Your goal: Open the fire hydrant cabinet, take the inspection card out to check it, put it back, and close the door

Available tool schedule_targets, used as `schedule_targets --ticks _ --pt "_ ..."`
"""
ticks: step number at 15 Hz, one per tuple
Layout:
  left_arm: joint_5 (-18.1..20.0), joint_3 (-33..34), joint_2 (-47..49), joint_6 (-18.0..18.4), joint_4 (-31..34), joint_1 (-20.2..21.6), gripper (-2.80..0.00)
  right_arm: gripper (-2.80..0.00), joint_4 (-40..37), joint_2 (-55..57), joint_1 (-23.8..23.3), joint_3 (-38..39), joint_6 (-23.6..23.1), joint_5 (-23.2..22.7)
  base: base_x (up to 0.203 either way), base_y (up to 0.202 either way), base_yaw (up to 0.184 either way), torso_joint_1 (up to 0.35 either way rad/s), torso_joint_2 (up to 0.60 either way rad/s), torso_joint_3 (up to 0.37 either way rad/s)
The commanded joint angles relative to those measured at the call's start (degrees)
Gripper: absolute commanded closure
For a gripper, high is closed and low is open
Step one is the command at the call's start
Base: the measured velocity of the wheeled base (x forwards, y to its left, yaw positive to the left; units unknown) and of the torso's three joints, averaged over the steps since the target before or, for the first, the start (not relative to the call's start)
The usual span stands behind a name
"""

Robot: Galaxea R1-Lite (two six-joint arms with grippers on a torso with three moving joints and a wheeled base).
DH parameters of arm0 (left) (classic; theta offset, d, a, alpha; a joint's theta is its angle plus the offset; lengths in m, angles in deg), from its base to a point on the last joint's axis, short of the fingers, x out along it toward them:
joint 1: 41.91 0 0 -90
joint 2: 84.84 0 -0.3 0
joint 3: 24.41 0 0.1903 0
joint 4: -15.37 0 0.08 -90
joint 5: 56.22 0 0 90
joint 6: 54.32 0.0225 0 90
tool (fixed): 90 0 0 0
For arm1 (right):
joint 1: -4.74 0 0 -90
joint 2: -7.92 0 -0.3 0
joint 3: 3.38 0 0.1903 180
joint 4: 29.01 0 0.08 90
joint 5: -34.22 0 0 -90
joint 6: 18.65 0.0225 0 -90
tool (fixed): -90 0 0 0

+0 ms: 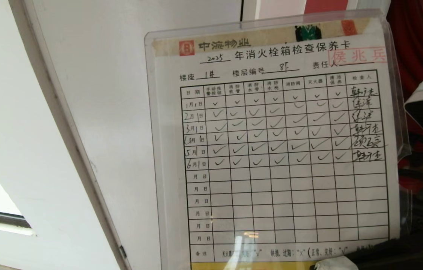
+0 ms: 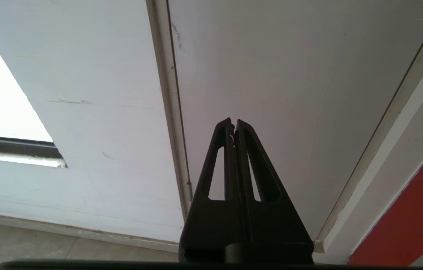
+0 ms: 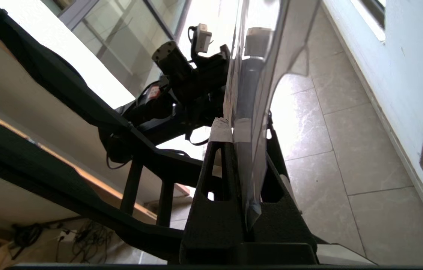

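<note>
White wall panels are filling the background while the right gripper [image 3: 247, 144], jaws clamped on the inspection card [image 1: 279, 150], is holding it upright in front of them, red cabinet interior [image 1: 421, 37] lying rightward behind.

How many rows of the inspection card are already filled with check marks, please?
6. On the inspection card, held up before the head camera by the right gripper, the top six dated rows carry check marks; every row below them is blank.
</note>
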Motion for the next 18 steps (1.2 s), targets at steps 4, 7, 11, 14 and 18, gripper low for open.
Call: schedule_targets --ticks 4,7,11,14,18 --pt "0.0 0.4 0.1 0.0 0.0 0.0 0.00 0.00 -0.1 -2.9 -0.2 0.8 0.0 8.2 0.000 0.000 0.000 0.000 0.00 0.000" --pt "0.0 0.4 0.0 0.0 0.0 0.0 0.00 0.00 -2.8 -6.4 -0.6 0.3 -0.1 10.3 0.000 0.000 0.000 0.000 0.00 0.000" --pt "0.0 0.4 0.1 0.0 0.0 0.0 0.00 0.00 -9.5 -10.3 -0.7 -0.8 -0.3 14.9 0.000 0.000 0.000 0.000 0.00 0.000" --pt "0.0 0.4 0.1 0.0 0.0 0.0 0.00 0.00 -21.9 -12.7 -0.7 -7.3 -0.6 18.9 0.000 0.000 0.000 0.000 0.00 0.000" --pt "0.0 0.4 0.0 0.0 0.0 0.0 0.00 0.00 -40.4 -14.4 -0.7 -13.2 -8.3 30.9 0.000 0.000 0.000 0.000 0.00 0.000"
